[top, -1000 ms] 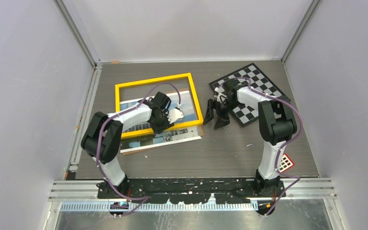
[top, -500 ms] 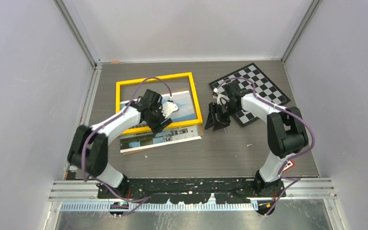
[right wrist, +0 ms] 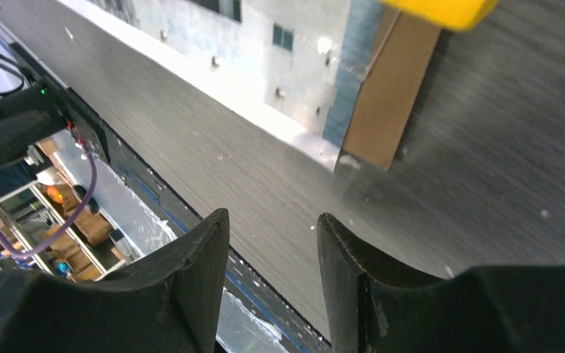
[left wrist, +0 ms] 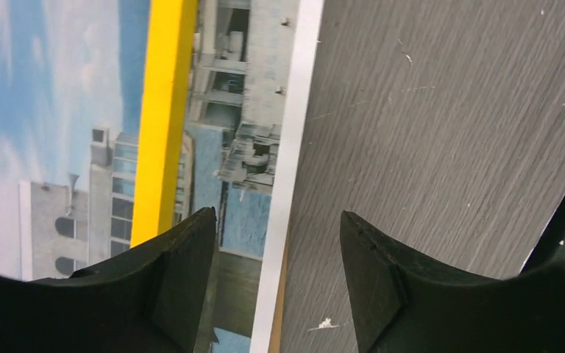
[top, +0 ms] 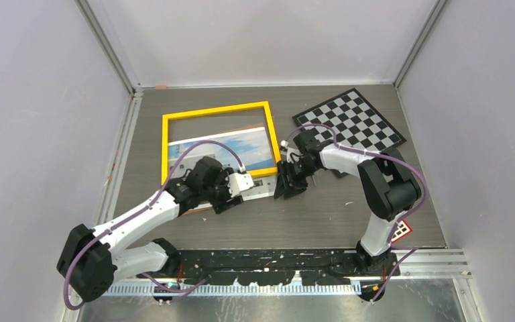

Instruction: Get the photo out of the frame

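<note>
The yellow frame [top: 214,111] lies flat on the table, left of centre. The photo [top: 235,149] of a white building under blue sky lies beneath it and sticks out past its near bar. My left gripper [top: 228,201] hovers open over the photo's near edge; in the left wrist view the photo [left wrist: 243,147] and its white border run between the fingers [left wrist: 278,220], the frame bar left of them. My right gripper [top: 288,188] is open and empty by the frame's near right corner. The right wrist view shows that corner [right wrist: 441,11], the photo [right wrist: 265,44] and brown backing board [right wrist: 390,103] ahead of the gripper [right wrist: 274,217].
A black-and-white checkerboard [top: 352,121] lies at the back right, close behind the right arm. Grey walls enclose the table on three sides. A small red-and-white tag [top: 399,229] sits by the right arm's base.
The left arm has drawn back from over the frame's inside to the photo's near edge, and its jaws have opened. The right gripper has moved left to the frame's corner, its jaws narrowing.
</note>
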Tool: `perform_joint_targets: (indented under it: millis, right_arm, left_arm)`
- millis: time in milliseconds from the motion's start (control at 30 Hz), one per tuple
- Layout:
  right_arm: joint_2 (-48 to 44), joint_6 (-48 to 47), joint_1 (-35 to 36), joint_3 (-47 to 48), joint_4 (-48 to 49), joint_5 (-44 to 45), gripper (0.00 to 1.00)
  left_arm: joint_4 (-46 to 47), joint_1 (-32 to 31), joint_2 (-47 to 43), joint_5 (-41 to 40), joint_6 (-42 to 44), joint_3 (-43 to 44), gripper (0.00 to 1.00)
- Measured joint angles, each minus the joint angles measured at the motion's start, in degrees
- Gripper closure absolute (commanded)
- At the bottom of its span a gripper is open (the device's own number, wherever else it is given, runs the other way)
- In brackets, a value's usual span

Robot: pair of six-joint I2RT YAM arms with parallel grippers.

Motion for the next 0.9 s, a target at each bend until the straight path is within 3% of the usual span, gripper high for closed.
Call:
perform_joint_targets:
  millis: [233, 667, 900]
  right_arm:
    - [3.5, 5.4, 0.0, -1.3, 6.2, 0.8, 0.55]
    - [1.1, 16.9, 0.0, -9.7, 21.6, -0.9, 0.6]
    - [-1.0, 18.5, -0.5, -11.0, 22.0, 2.7, 0.6]
  left_arm:
    - [5.2, -4.9, -0.1, -5.0, 1.8, -3.1, 0.36]
    - [11.9, -6.5, -0.1, -7.8, 2.4, -7.2, 0.36]
    - [13.2, -7.1, 1.4, -7.5, 3.3, -8.1, 0.36]
